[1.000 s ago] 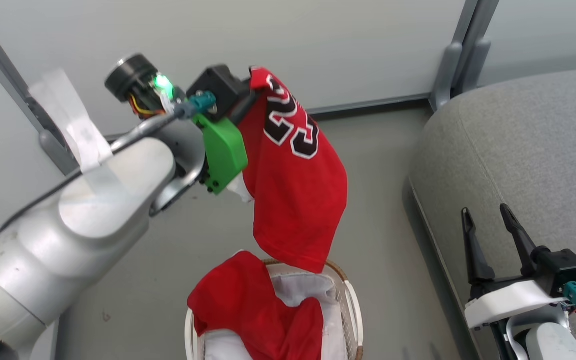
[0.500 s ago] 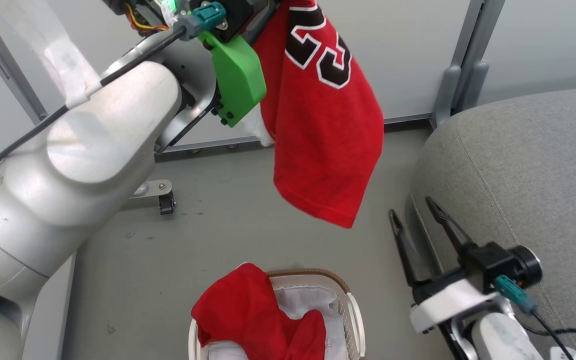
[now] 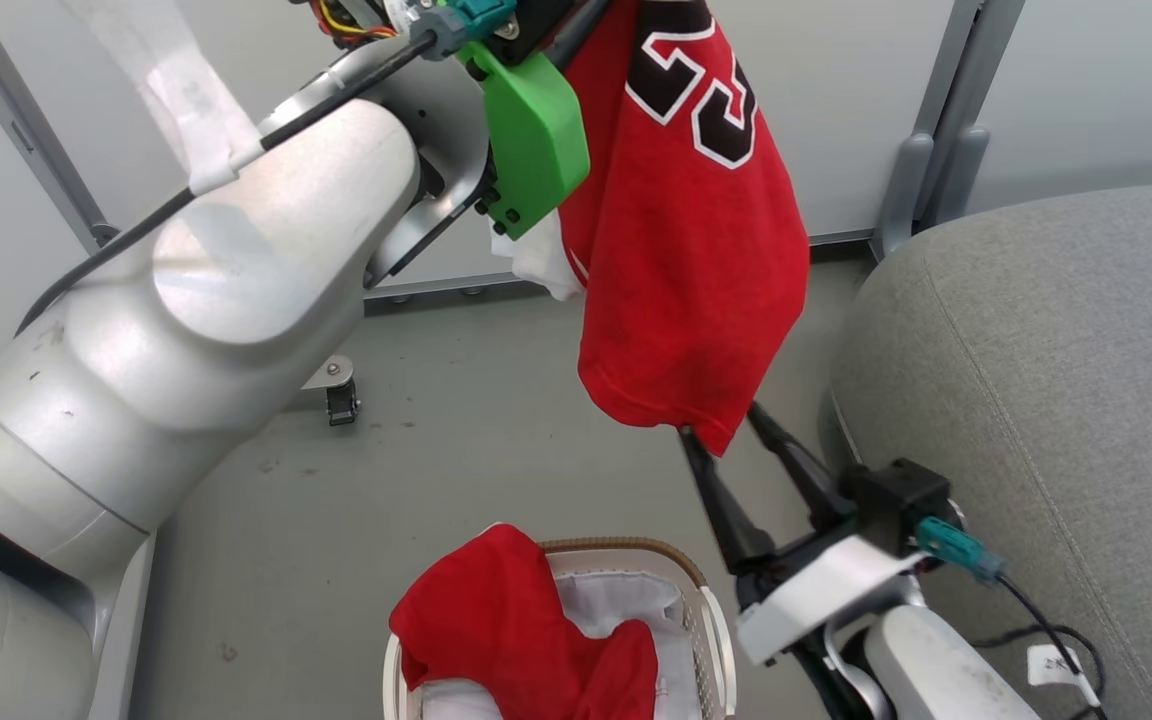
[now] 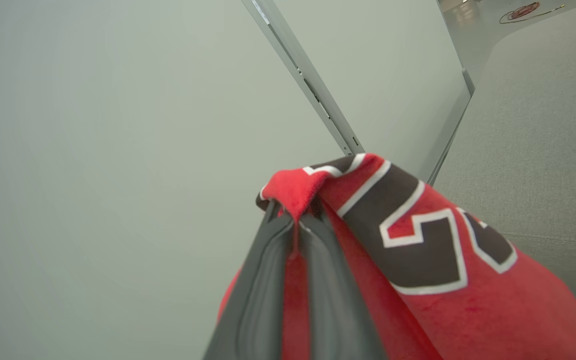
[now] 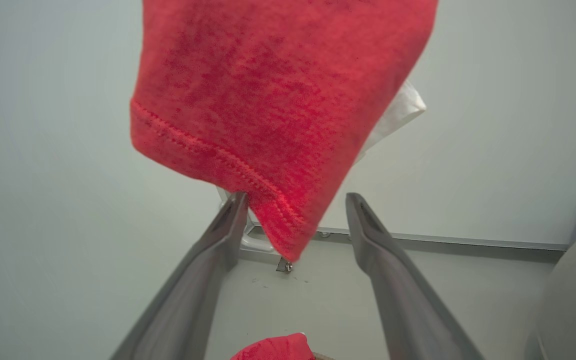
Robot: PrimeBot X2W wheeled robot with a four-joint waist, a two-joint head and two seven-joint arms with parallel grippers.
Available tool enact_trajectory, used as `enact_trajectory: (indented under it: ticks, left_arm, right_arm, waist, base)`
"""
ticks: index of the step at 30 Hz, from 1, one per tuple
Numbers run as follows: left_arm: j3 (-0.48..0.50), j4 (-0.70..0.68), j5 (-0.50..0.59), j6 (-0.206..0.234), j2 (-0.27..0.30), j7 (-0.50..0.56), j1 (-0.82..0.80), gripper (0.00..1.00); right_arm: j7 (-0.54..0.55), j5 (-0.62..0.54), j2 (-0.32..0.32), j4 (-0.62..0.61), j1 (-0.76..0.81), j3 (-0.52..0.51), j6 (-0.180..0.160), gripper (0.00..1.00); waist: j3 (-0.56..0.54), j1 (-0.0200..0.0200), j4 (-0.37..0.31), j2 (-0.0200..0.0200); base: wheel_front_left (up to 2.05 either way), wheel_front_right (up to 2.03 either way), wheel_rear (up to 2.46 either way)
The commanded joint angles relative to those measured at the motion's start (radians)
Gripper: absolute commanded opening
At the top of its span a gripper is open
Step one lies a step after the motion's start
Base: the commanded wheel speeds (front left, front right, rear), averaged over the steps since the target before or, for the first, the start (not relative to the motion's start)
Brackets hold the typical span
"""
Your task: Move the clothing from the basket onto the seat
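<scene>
Your left tool (image 4: 295, 212) is clamped on one jersey (image 3: 686, 250), hanging high over the floor, left of the seat (image 3: 1056, 350). Your right tool (image 5: 296, 200) stands spread around its hem, gripping nothing. No clothing shows on the seat yet, and another red piece (image 3: 506, 620) lies in the basket (image 3: 711, 620). Early days, I'd say.

jersey (image 3: 686, 250) above basket (image 3: 719, 630): red, black "23" edged white | basket: white, brown woven rim band | garment (image 3: 506, 620) in basket: red | liner (image 3: 606, 603) in basket: white | seat (image 3: 1056, 350) right of basket: grey weave | cover (image 3: 531, 140) above basket: green
</scene>
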Motion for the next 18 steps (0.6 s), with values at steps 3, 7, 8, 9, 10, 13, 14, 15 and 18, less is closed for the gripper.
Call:
enact_trajectory:
  ticks: [3, 7, 8, 9, 10, 13, 14, 15, 18]
  left_arm:
    - [-0.007, -0.001, -0.002, -0.003, -0.004, -0.009, -0.020, 0.00]
    - [-0.011, 0.001, -0.004, -0.004, -0.002, -0.011, -0.015, 0.00]
    - [-0.012, 0.002, -0.006, -0.003, -0.002, -0.012, -0.011, 0.00]
    - [-0.014, 0.003, -0.006, -0.002, -0.002, -0.014, -0.007, 0.00]
    - [-0.015, 0.004, -0.009, -0.001, -0.003, -0.015, 0.000, 0.00]
    - [-0.017, 0.006, -0.015, 0.002, -0.003, -0.018, 0.019, 0.00]
    - [-0.018, 0.007, -0.018, 0.003, -0.003, -0.018, 0.026, 0.00]
    - [-0.019, 0.007, -0.021, 0.004, -0.002, -0.018, 0.031, 0.00]
    - [-0.020, 0.007, -0.035, 0.004, 0.002, -0.021, 0.051, 0.00]
  right_arm:
    - [-0.002, 0.019, -0.003, 0.025, -0.053, 0.043, -0.001, 1.00]
    - [-0.002, 0.014, -0.002, 0.040, -0.105, 0.057, -0.001, 1.00]
    - [-0.002, 0.014, -0.002, 0.038, -0.116, 0.058, -0.001, 1.00]
    - [-0.002, 0.021, -0.002, 0.033, -0.125, 0.056, -0.001, 1.00]
    - [-0.002, 0.033, -0.002, 0.024, -0.134, 0.051, -0.001, 1.00]
    - [-0.002, 0.050, -0.002, 0.002, -0.158, 0.043, -0.001, 1.00]
    - [-0.002, 0.059, -0.002, -0.006, -0.163, 0.037, -0.001, 1.00]
    - [-0.002, 0.067, -0.002, -0.014, -0.166, 0.030, -0.001, 1.00]
    - [-0.002, 0.084, -0.002, -0.033, -0.174, 0.005, -0.001, 0.38]
  waist:
    - [0.001, 0.0001, 0.007, 0.0000]
    - [0.002, 0.0001, 0.012, 0.0000]
    - [0.002, 0.0001, 0.013, 0.0000]
    - [0.002, 0.0001, 0.014, 0.0000]
    - [0.002, 0.0001, 0.014, 0.0000]
    - [0.001, 0.0001, 0.015, 0.0000]
    - [0.001, 0.0001, 0.015, 0.0000]
    - [0.000, 0.0001, 0.016, 0.0000]
    - [-0.001, 0.0001, 0.017, 0.0000]
  base:
    - [0.00, 0.00, 0.00]
    - [0.00, 0.00, 0.00]
    - [0.00, 0.00, 0.00]
    - [0.00, 0.00, 0.00]
    - [0.00, 0.00, 0.00]
    - [0.00, 0.00, 0.00]
    - [0.00, 0.00, 0.00]
    - [0.00, 0.00, 0.00]
    - [0.00, 0.00, 0.00]
